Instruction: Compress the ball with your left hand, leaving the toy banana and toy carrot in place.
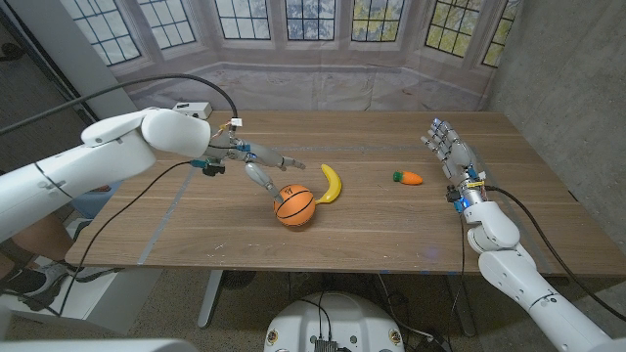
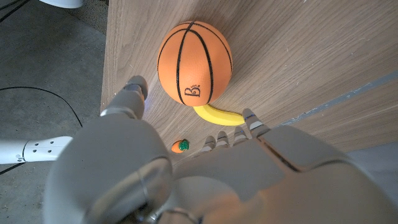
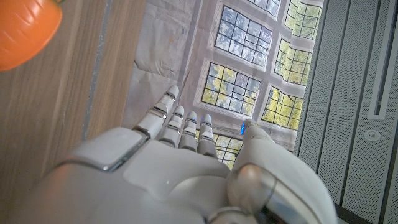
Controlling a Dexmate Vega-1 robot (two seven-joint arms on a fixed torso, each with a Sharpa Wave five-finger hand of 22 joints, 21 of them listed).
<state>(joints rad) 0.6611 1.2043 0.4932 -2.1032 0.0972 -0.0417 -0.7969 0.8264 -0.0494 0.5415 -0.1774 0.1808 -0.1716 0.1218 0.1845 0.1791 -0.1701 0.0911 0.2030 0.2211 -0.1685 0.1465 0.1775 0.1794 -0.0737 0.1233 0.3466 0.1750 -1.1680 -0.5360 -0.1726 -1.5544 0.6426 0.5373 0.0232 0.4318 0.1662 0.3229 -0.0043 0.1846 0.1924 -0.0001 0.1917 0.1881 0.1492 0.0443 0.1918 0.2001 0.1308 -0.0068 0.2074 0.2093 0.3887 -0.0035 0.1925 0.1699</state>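
The ball [image 1: 295, 206], an orange one with black basketball lines, sits nearest the robot on the wooden worktop [image 1: 196, 235], a little left of the middle. The toy banana [image 1: 332, 183] lies just beside it on the far right side; in the left wrist view most of the banana's length shows below the ball [image 2: 194, 63] as a yellow curve [image 2: 219, 116], but whether the two touch cannot be told for sure.

The left hand [image 1: 256, 163] hovers just beyond and left of the ball, its fingers spread apart and holding nothing. One finger [image 1: 260, 177] points down toward the ball's left side; the head view does not settle whether the tip touches it, and in the left wrist view that fingertip [image 2: 135, 85] stands just apart from the ball.

The toy carrot [image 1: 409, 178] lies well to the right of the banana, orange with a green end. In the right wrist view it is cut off at the edge, a blurred orange shape [image 3: 25, 31].

The right hand [image 1: 451, 149] stands farther right near the worktop's edge, fingers straight, apart and empty, well clear of the carrot. Its palm is held clear above the worktop.
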